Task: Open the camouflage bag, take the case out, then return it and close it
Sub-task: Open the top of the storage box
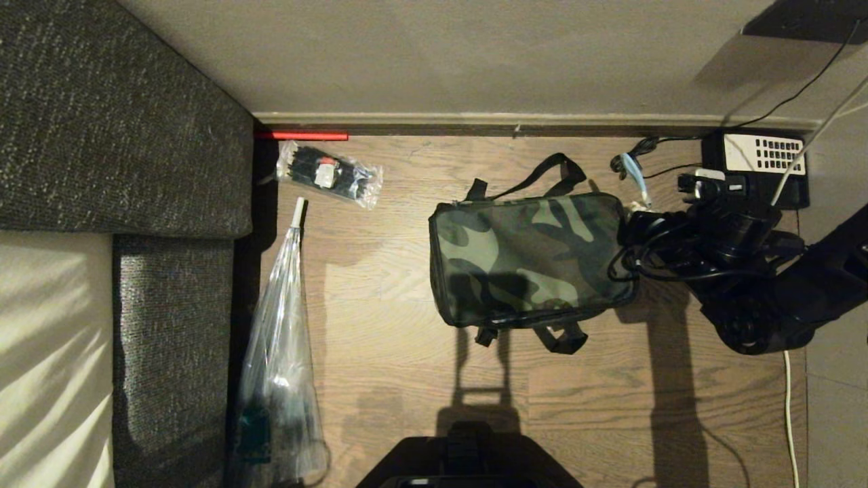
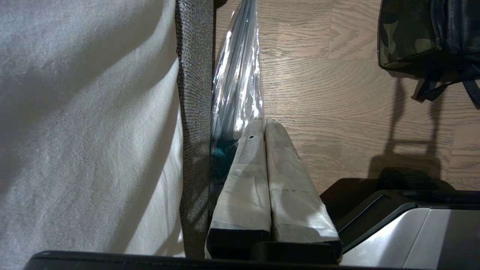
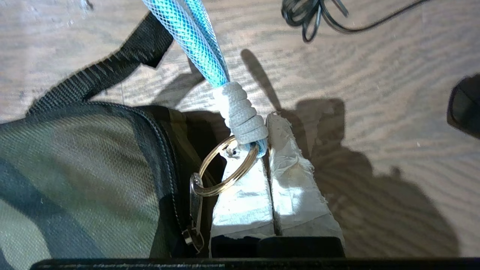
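The camouflage bag [image 1: 529, 261], zipped, is lying on the floor [image 1: 380, 285] near the wall. Opening is being started: its ring [image 3: 225, 168] is being pinched by the right tool [image 3: 268, 127]; pulling along the zip is called for next.

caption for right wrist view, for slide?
Shut right gripper beside the key ring on the closed camouflage bag zipper.

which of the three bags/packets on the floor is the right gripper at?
The camouflage bag: the shut right gripper sits beside its zip ring. The clear plastic bag and small clear packet lie by the sofa.
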You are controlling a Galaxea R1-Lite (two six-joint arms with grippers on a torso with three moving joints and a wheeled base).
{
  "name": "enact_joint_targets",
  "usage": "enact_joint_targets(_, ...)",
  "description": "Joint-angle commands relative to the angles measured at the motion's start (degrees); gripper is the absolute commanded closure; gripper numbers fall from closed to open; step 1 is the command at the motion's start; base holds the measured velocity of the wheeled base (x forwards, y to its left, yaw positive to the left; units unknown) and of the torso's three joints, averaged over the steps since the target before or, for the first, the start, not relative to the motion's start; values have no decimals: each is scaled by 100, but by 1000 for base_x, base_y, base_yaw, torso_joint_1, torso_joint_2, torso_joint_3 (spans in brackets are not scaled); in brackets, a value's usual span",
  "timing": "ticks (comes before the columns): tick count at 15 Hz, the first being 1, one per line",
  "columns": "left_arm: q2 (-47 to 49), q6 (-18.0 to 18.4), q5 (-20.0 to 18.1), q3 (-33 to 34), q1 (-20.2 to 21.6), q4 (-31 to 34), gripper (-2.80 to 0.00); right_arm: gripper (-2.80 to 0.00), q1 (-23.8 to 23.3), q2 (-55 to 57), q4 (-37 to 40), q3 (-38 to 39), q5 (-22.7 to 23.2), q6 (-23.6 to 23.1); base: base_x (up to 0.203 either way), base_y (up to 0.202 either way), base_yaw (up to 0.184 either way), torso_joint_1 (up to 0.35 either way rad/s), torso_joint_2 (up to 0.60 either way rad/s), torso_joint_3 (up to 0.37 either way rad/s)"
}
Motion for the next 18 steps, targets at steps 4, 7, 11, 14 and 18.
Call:
enact_joint_targets(4, -2, 3, 1, 0, 1, -1, 0, 0, 2, 65, -23, -270, -4, 11, 0, 0, 0, 0, 0, 0)
enact_joint_targets(7, -2, 3, 1, 0, 1, -1, 0, 0, 2, 97, 8, -411, -4, 11, 0, 0, 0, 0, 0, 0)
enact_joint_targets(11, -2, 3, 1, 0, 1, -1, 0, 0, 4, 144, 27, -558, -4, 16, 0, 0, 0, 0, 0, 0)
enact_joint_targets(14, -2, 3, 1, 0, 1, -1, 0, 0, 11, 214, -6, -660, 7, 11, 0, 0, 0, 0, 0, 0)
enact_joint_targets(18, -2, 3, 1, 0, 1, -1, 0, 0, 2, 267, -17, -872, 58, 11, 0, 0, 0, 0, 0, 0)
